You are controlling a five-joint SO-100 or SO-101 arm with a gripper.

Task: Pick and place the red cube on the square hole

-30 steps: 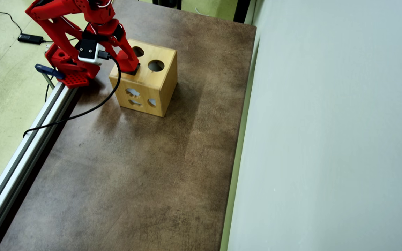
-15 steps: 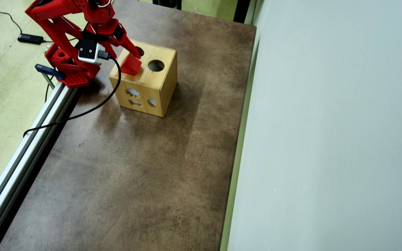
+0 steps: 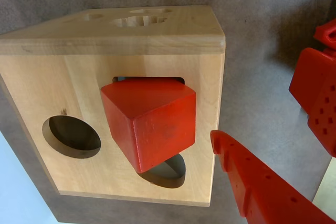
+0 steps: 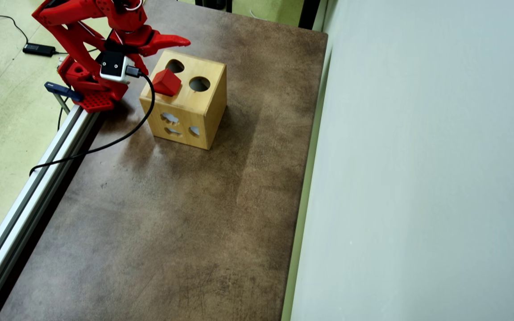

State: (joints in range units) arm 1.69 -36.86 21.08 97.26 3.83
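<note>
The red cube (image 3: 149,121) sits tilted in the square hole on the top face of the wooden sorting box (image 3: 52,77), one corner sticking up and part of the hole's edge showing behind it. In the overhead view the cube (image 4: 166,82) is at the left part of the top face of the box (image 4: 194,111). My red gripper (image 3: 260,98) is open and empty, apart from the cube, off the box's side. One finger (image 3: 257,182) shows at the lower right and the other finger (image 3: 317,98) at the right edge. In the overhead view the gripper (image 4: 167,53) hovers at the box's far left corner.
The box top has a round hole (image 3: 72,136) and a second hole (image 3: 168,174) partly behind the cube. The box side carries several shaped holes (image 4: 171,118). An aluminium rail (image 4: 38,178) and a black cable (image 4: 105,142) run along the brown table's left edge. A pale wall (image 4: 417,178) bounds the right.
</note>
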